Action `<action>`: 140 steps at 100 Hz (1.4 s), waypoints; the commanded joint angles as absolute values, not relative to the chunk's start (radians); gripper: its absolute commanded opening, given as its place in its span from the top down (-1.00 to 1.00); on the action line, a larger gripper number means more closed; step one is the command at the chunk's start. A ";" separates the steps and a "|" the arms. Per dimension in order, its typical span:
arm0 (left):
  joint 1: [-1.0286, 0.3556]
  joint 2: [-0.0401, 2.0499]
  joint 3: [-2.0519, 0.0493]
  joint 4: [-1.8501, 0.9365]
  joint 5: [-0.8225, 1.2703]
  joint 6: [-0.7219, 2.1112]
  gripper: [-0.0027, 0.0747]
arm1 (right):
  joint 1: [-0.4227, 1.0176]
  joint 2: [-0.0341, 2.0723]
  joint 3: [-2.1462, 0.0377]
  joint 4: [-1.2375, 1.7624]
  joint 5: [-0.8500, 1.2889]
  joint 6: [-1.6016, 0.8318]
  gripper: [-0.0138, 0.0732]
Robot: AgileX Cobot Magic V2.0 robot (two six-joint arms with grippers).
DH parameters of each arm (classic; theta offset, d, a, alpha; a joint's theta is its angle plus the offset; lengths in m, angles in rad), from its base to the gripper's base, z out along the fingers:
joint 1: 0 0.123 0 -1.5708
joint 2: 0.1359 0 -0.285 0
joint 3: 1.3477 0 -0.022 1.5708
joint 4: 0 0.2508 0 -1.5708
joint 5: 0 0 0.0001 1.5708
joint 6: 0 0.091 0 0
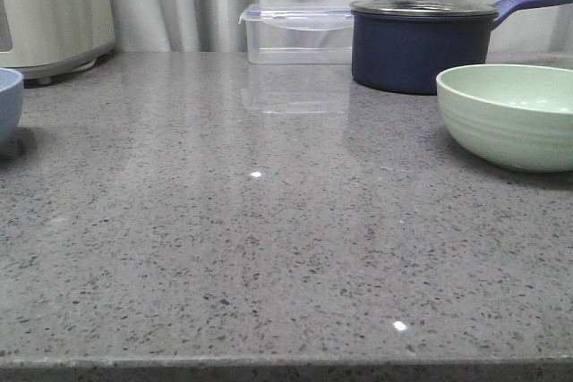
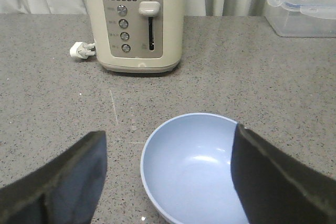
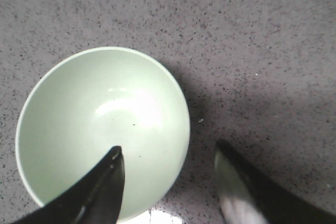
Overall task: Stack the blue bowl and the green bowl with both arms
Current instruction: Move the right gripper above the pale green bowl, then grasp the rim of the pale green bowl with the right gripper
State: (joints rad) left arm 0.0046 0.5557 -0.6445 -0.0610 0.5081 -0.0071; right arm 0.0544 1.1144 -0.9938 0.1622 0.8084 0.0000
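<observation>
The blue bowl (image 1: 7, 103) stands at the table's far left edge of the front view, partly cut off. In the left wrist view it (image 2: 191, 169) lies below my open left gripper (image 2: 169, 145); one finger is over its rim, the other over bare table. The green bowl (image 1: 512, 114) stands at the right of the front view. In the right wrist view it (image 3: 100, 124) lies under my open right gripper (image 3: 168, 153); one finger is over its inside, the other outside its rim. Neither arm shows in the front view.
A cream toaster (image 1: 54, 11) stands at the back left, also in the left wrist view (image 2: 136, 22), with a white plug (image 2: 81, 51) beside it. A clear lidded container (image 1: 297, 33) and a navy lidded saucepan (image 1: 421, 38) stand at the back, the saucepan just behind the green bowl.
</observation>
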 commanded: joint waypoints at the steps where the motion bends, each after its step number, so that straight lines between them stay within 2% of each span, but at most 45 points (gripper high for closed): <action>1: 0.005 0.565 -0.681 -0.064 0.429 -0.007 -0.34 | 0.049 1.180 -1.083 0.174 0.826 -0.006 -0.24; 33: 0.005 0.565 -0.681 -0.064 0.429 -0.007 -0.34 | 0.049 1.377 -1.183 0.170 0.903 -0.006 -0.24; 80: 0.005 0.565 -0.681 -0.064 0.429 -0.007 -0.34 | 0.049 1.475 -1.183 0.170 0.904 -0.006 -0.22; 87: 0.005 0.565 -0.681 -0.064 0.429 -0.007 -0.34 | 0.049 1.475 -1.183 0.170 0.904 -0.006 -0.10; 111: 0.005 0.565 -0.681 -0.064 0.429 -0.007 -0.34 | 0.049 1.475 -1.183 0.170 0.904 0.000 0.58; 123: 0.005 0.565 -0.681 -0.064 0.429 -0.007 -0.34 | 0.049 1.475 -1.183 0.170 0.904 0.000 0.86; 140: 0.005 0.565 -0.681 -0.064 0.429 -0.007 -0.34 | 0.049 1.474 -1.184 0.170 0.905 -0.006 0.86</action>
